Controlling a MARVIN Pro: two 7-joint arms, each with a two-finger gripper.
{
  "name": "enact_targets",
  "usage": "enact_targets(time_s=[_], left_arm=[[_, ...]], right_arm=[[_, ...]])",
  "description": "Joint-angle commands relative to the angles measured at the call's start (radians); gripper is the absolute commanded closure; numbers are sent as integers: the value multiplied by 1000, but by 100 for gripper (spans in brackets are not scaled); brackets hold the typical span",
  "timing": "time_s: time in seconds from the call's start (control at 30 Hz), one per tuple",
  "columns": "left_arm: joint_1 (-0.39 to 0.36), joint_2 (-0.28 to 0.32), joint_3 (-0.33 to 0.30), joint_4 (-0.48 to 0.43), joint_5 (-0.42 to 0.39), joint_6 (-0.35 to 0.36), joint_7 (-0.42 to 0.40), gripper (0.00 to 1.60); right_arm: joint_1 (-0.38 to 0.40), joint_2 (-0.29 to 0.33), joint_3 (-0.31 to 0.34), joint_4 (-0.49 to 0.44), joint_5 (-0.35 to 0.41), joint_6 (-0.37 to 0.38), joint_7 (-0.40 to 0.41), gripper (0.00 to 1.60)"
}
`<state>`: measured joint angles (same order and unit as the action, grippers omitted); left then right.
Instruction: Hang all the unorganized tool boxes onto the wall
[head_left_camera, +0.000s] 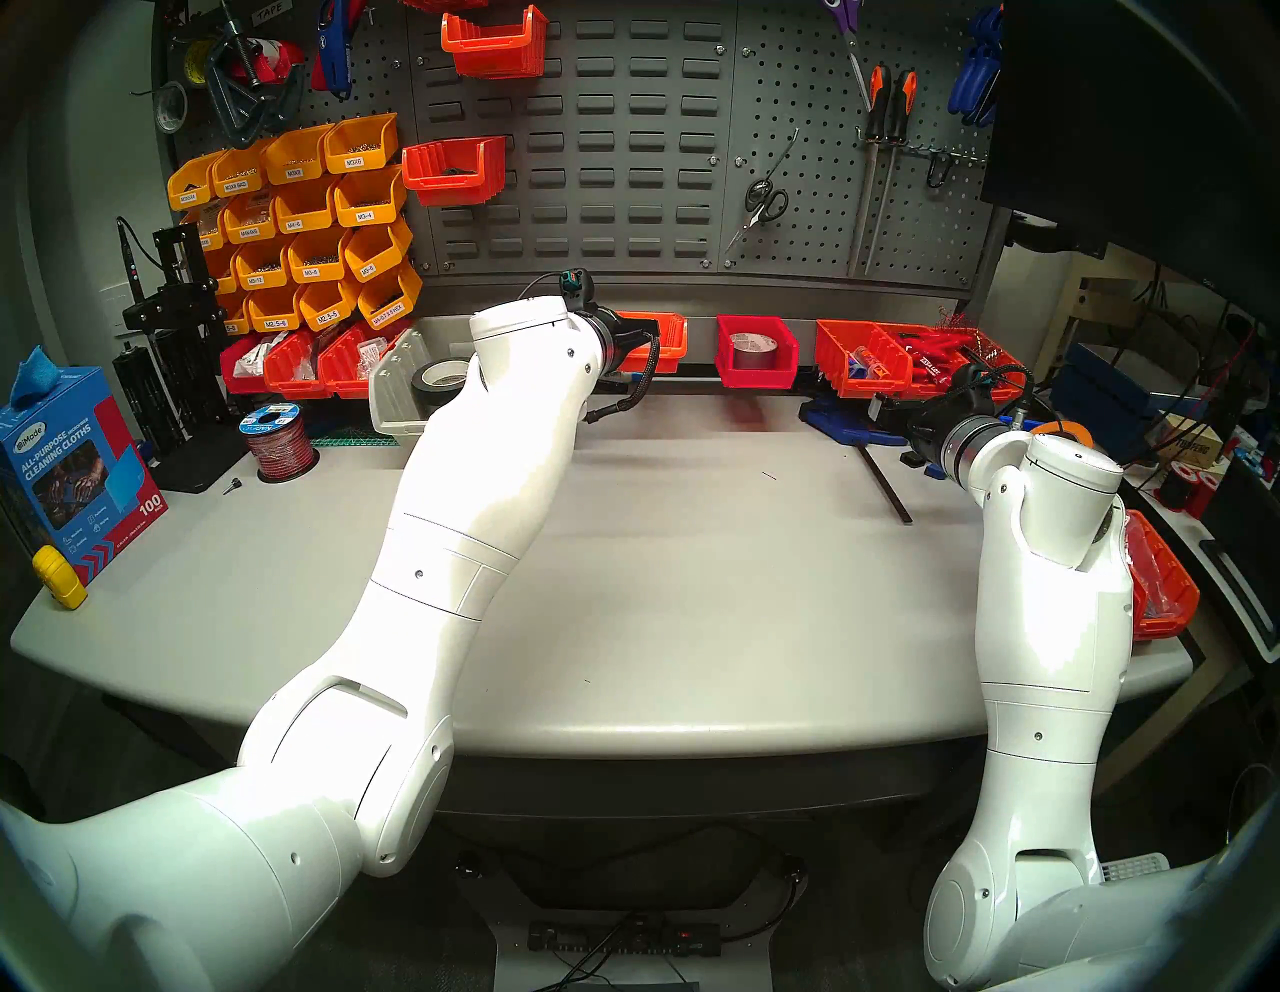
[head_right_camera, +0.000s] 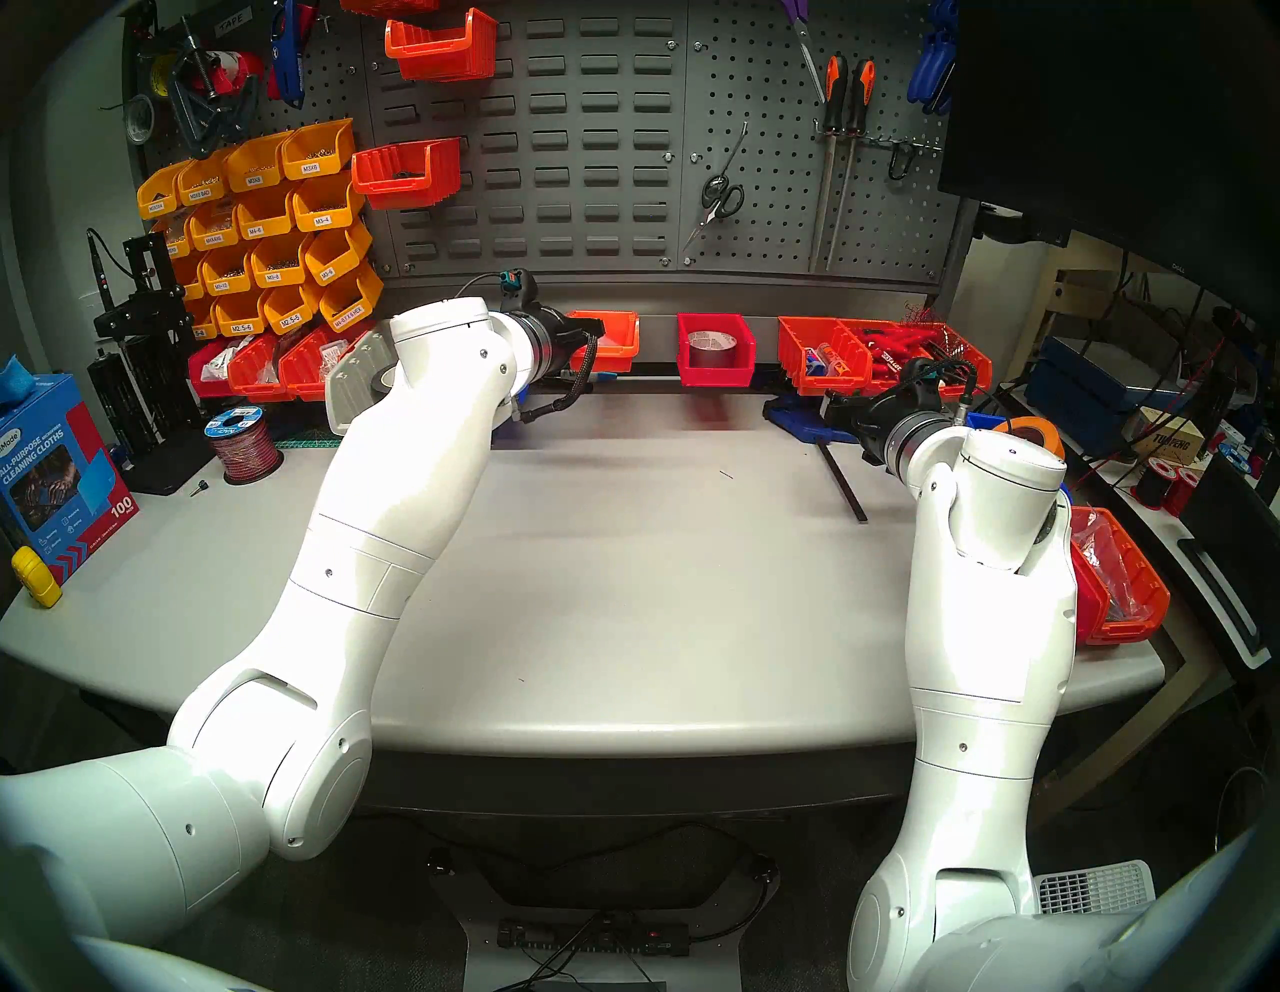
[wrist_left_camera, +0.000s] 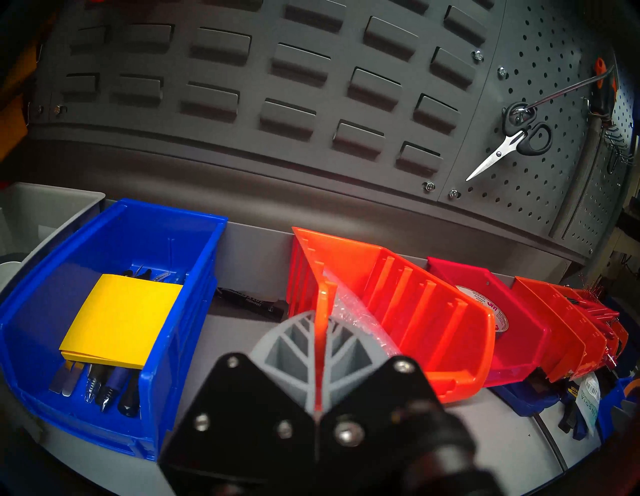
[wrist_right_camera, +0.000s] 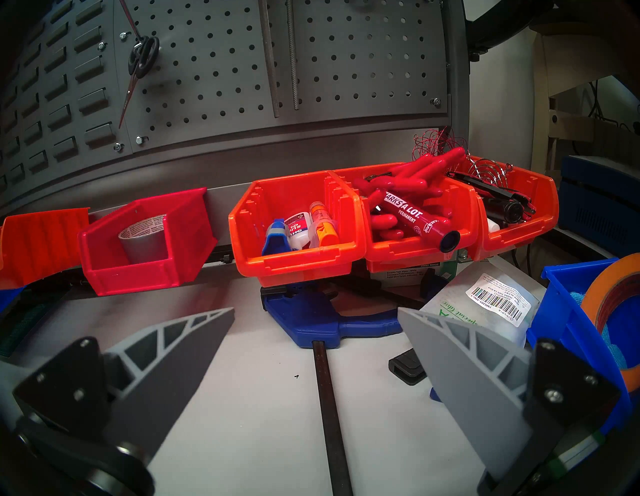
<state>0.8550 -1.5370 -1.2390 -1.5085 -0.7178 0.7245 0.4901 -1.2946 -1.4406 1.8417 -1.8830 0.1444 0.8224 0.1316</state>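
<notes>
I see the left gripper (wrist_left_camera: 320, 350) clenched on the side wall of the orange-red ribbed bin (wrist_left_camera: 408, 304), at the light grey rail (head_left_camera: 748, 325) beside the red bin (head_left_camera: 756, 350) with silver tape. Right gripper (wrist_right_camera: 315, 350) released above the desk (head_left_camera: 658, 568).

Open louvred panel (head_left_camera: 609, 159) at twelve o'clock, free of bins across centre and right columns. Hung orange bins (head_left_camera: 454, 170) at eleven o'clock. Scissors (head_left_camera: 762, 201) and files (head_left_camera: 876, 173) at one o'clock on pegboard. Bare tabletop (head_left_camera: 692, 554) at six o'clock. Blue bin (wrist_left_camera: 114, 311) at nine o'clock of left gripper (wrist_left_camera: 320, 341); red bin with tape (head_left_camera: 755, 350) at three o'clock. Bar clamp (wrist_right_camera: 322, 322) between right gripper's (wrist_right_camera: 315, 332) fingers.
</notes>
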Motion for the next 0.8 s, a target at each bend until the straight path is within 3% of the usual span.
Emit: enact_targets(time_s=[0.0,0.77], left_arm=[[-33,-4,-2,6,2,-18,-16,160],[-43,-17,-15,15,17,-43,-42,160]], right_arm=[[15,-3,-2,-14,1,1,-1,0],[16,-6,0,-14,-4,1,3,0]])
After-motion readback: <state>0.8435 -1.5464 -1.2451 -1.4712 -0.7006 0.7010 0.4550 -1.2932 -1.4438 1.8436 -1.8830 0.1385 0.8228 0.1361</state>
